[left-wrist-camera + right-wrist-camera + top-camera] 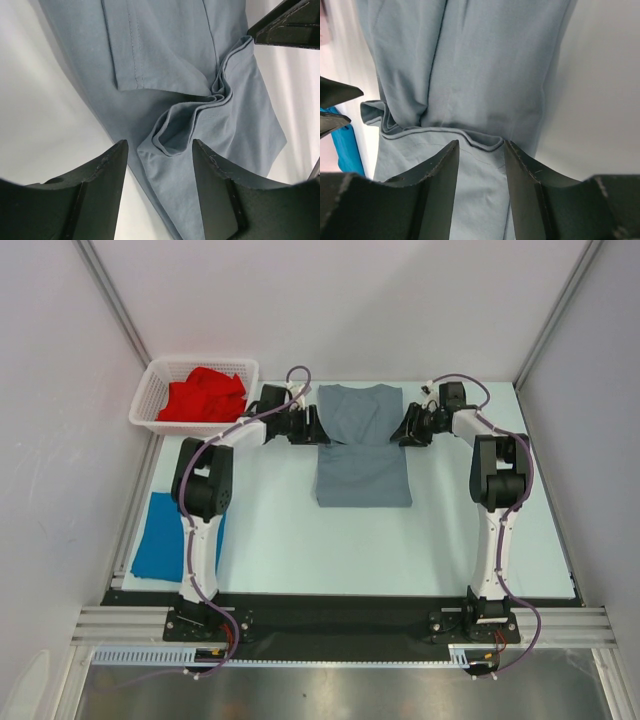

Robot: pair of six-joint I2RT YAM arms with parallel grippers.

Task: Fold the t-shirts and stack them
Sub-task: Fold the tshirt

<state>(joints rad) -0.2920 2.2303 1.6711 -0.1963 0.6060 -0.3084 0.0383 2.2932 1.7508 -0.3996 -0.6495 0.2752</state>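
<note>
The slate grey t-shirt [362, 455] lies mid-table, sleeves folded in, with a ridge of bunched cloth across its middle [185, 125] [470, 135]. My left gripper [316, 427] is at the shirt's left edge, open, its jaws either side of the fold [160, 150]. My right gripper [404, 429] is at the shirt's right edge, open, straddling the same ridge [481, 147]. The red t-shirt [205, 397] lies crumpled in the basket. The bright blue t-shirt [165, 536] lies flat at the table's left edge, partly hidden by the left arm.
The white mesh basket [148, 400] stands at the back left corner. White walls close in the table on three sides. The opposite gripper shows in each wrist view: the right gripper [290, 25] and the left gripper [335, 100].
</note>
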